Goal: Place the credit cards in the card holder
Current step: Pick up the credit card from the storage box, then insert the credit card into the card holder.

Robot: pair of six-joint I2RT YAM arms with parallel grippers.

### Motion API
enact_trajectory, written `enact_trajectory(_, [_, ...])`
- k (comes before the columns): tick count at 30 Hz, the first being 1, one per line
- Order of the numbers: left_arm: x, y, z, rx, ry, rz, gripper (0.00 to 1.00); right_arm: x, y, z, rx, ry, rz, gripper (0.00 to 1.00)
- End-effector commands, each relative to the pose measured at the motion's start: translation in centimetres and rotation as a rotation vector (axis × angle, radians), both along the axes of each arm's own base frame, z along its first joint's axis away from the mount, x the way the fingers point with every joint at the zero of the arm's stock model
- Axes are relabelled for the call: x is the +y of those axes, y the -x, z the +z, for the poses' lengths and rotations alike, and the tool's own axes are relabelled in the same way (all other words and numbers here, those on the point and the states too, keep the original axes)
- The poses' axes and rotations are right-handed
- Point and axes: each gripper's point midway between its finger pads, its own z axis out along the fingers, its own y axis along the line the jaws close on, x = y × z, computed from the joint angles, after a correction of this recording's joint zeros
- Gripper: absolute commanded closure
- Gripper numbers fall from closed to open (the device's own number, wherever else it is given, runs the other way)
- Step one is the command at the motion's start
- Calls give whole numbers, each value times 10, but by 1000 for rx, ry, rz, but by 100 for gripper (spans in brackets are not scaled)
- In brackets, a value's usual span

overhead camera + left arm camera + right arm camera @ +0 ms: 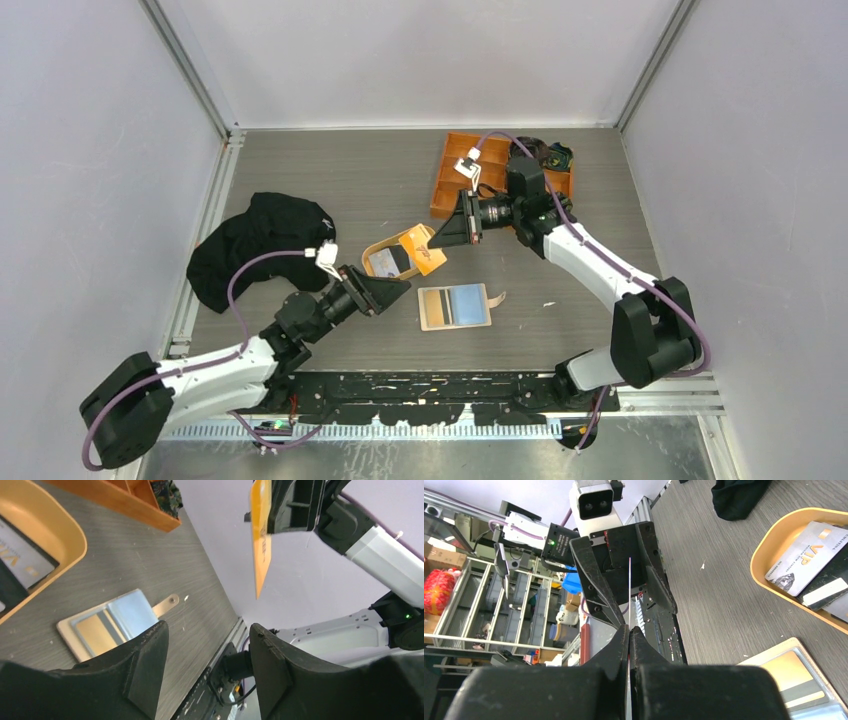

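Overhead view from the near side, wrist views close, facing each other, all sharing the open beige card holder [455, 306]

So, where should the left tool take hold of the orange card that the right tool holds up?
Probably on the free end of the orange card, beyond the right tool. Come straight ahead: the card is nearly edge-on to the open left tool, so it can close on both flat faces.

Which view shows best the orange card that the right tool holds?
Top external: the orange card shows its broad face there. Left wrist sees it steeply foreshortened, a narrow strip; right wrist sees only its thin edge.
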Motion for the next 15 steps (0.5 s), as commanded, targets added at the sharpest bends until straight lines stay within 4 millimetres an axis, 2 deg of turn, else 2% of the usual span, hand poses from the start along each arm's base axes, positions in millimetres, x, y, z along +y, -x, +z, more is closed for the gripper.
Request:
enact_trajectory(1, [-4, -13, 70, -177, 166, 53, 41, -1, 4, 16, -58, -51, 22, 99])
enact_trajectory(9, [-21, -20, 82, -192, 211, 24, 54, 4, 13, 17, -70, -60, 61, 99])
enact_trajectory(15, [-24, -22, 88, -206, 245, 20, 65, 7, 19, 13, -84, -56, 97, 99])
